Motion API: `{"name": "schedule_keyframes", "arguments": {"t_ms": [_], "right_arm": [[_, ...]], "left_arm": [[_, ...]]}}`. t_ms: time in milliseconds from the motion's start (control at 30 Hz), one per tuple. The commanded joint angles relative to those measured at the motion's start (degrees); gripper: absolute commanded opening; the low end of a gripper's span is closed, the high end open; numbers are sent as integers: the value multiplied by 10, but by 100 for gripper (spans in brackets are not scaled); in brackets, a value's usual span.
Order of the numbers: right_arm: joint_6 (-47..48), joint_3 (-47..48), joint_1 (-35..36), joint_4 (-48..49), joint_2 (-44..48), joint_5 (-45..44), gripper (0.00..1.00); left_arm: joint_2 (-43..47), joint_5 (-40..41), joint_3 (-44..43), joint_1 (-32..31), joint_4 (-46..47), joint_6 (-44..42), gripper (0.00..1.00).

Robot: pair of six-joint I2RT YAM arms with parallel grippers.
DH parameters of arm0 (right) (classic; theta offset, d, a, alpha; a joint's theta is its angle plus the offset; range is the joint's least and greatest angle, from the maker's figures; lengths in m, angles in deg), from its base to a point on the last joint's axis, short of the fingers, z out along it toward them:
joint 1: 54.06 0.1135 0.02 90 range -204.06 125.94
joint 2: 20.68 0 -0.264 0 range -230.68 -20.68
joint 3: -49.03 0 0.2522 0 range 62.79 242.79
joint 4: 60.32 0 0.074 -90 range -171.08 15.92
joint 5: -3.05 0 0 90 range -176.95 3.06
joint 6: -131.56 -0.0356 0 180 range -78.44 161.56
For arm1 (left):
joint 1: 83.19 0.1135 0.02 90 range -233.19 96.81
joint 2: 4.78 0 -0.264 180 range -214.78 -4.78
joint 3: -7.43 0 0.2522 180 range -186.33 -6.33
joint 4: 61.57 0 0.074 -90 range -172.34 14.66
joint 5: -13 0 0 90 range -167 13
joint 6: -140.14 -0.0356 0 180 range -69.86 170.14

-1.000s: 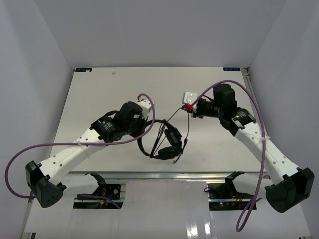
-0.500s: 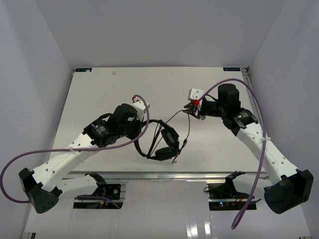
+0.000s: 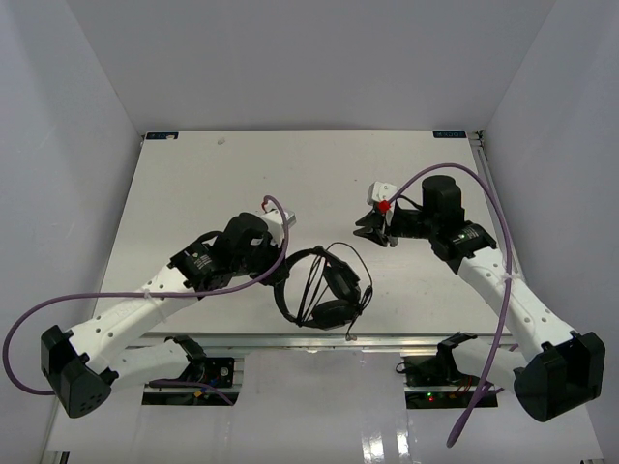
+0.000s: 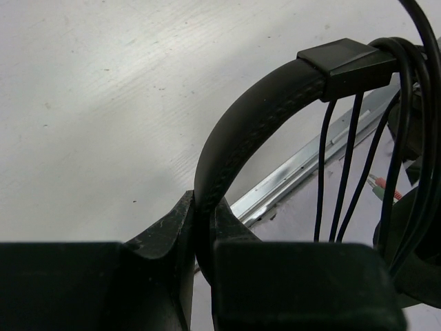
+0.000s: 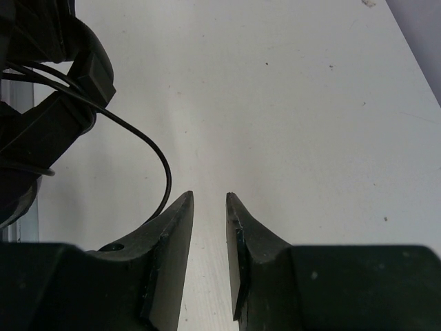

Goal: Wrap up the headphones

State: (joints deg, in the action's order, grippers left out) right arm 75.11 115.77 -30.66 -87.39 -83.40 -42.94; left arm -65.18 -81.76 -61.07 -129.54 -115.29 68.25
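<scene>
Left pincer [image 4: 202, 215] was clenched on the headphones [image 3: 339, 279] by the headband [image 4: 255, 117]. Right pincer [image 5: 209, 207] gaped a bit, empty, over the bench [image 3: 193, 184], off to their right.

The small black over-ear headphones [image 3: 324, 285] hang from the left gripper over the flat white table [image 3: 193, 184] near its front edge, between the two arms. The left gripper [image 3: 281, 261] sits on the headband [image 4: 241, 131] at their left. The right gripper [image 3: 370, 232] stands behind and to their right, apart. The small light plug [image 3: 349, 335] appears to be in front of the cups, at the table's front edge.
</scene>
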Motion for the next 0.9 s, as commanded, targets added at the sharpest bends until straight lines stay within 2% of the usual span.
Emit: {"name": "schedule_keyframes", "arguments": {"t_ms": [0, 100, 233, 300, 367, 467, 633, 700, 800, 867], "right_arm": [[-24, -3, -4, 38, 2, 23, 33], [-29, 6, -10, 20, 8, 40, 37], [-38, 40, -23, -30, 28, 50, 53], [-12, 46, -33, -60, 52, 52, 61], [62, 54, -42, -118, 69, 56, 66], [224, 99, -48, -271, 68, 86, 69], [576, 134, -48, -558, 59, 145, 69], [647, 125, -48, -616, 57, 149, 69], [656, 105, -37, -610, 63, 141, 67], [617, 94, -31, -585, 63, 143, 66]], "left_arm": [[13, -50, -11, -2, 45, 23, 0], [4, -21, -25, -3, 29, 30, 0], [-5, 20, -35, -2, 8, 43, 0], [-6, 30, -35, -2, 7, 48, 0], [-7, 35, -31, -2, 8, 50, 0], [-9, 39, -23, -1, 13, 53, 0], [-19, 39, -34, -1, 14, 48, 0], [-22, 38, -41, -1, 14, 44, 0], [-28, 32, -48, -1, 16, 41, 0], [-30, 26, -49, -1, 19, 41, 0]]}}
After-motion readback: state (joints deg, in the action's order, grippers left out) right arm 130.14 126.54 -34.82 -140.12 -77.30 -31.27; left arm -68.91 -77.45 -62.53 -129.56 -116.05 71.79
